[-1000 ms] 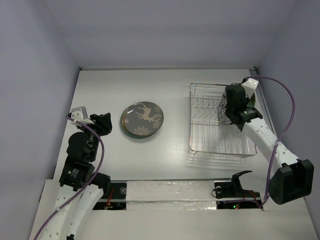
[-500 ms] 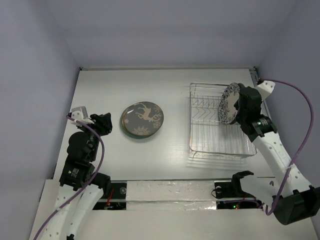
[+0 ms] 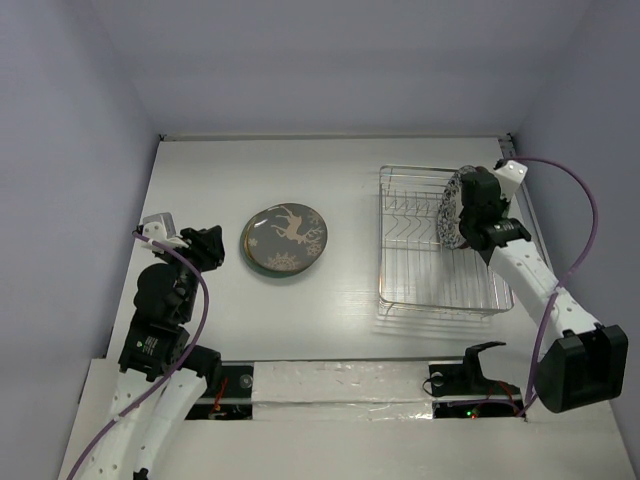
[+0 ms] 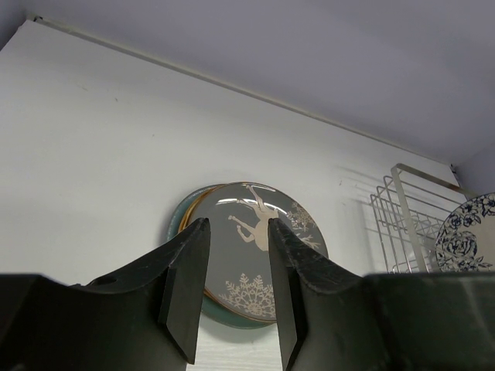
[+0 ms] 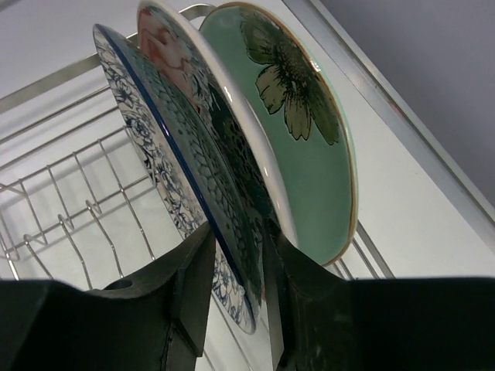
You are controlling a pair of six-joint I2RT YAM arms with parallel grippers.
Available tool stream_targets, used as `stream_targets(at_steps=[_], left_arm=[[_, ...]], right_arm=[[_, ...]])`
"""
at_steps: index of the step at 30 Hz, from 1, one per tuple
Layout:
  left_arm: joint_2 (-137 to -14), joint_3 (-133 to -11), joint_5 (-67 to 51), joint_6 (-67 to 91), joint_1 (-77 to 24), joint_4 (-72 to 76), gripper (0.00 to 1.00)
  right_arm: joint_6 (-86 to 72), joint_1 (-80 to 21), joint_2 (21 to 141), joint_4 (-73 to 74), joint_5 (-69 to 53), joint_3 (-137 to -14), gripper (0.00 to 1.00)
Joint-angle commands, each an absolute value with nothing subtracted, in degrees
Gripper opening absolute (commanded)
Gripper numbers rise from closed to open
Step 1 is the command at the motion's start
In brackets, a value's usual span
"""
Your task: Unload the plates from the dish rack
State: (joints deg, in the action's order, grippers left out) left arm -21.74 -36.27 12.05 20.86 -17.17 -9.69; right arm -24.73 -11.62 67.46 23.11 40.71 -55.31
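Between the right gripper's [image 5: 234, 232] fingers the rim of the blue-and-white floral plate [image 5: 155, 131] sits ungripped, with the jaws still open around it. This plate is stood upright at the right side of the dish rack [image 3: 405, 270], and a cream red-flowered plate [image 5: 174, 46] and a green flower-painted plate [image 5: 309, 147] are stood just behind it. The left gripper [image 4: 236, 228] is held with jaws apart and nothing between them, near the deer-patterned grey plate [image 4: 240, 267]. That plate is stacked flat on a teal plate [image 4: 175, 222] on the table [image 3: 200, 180], well left of the rack.

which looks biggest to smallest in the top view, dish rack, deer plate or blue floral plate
1. dish rack
2. deer plate
3. blue floral plate, seen nearly edge-on, so true size unsure
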Motion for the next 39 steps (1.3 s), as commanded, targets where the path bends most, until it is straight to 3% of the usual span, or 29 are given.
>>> stream_targets(at_steps=[1,8,14,17,30,34,39], left_arm=[[-22.2,-36.9,11.9,20.7,-17.0,-7.6,0.33],[-22.3,-36.9,11.9,20.7,-17.0,-7.6,0.33],[-22.2,-36.9,11.9,20.7,-17.0,-7.5,0.33],[-22.1,-36.9,11.9,20.7,-16.4,-7.5,0.33],[-22.1,-36.9,11.9,20.7,-16.4,-7.4,0.33],[-22.2,-37.0,11.9,20.7,-16.4,-7.5,0.33],[-22.4,-37.0,11.9,20.7,-16.4,-7.5,0.33]], right_arm=[[-23.8,-10.6,68.7,18.8,40.8,-55.0,0.37],[-22.2,-10.6,75.4,18.5,41.0,-58.9,0.37],[-18.6,-10.6,71.7,21.7,43.1,-62.0,0.09],[-17.8,-10.6,69.2,23.4,41.8,-64.1,0.0],[-18.7,-16.4,59.2,24.1,37.4,-73.6,0.0],[-24.1,-22.0,54.7,14.5,25.8,-68.7,0.0],[-32.9,-27.7,59.8,1.0,11.6,-63.6,0.0]])
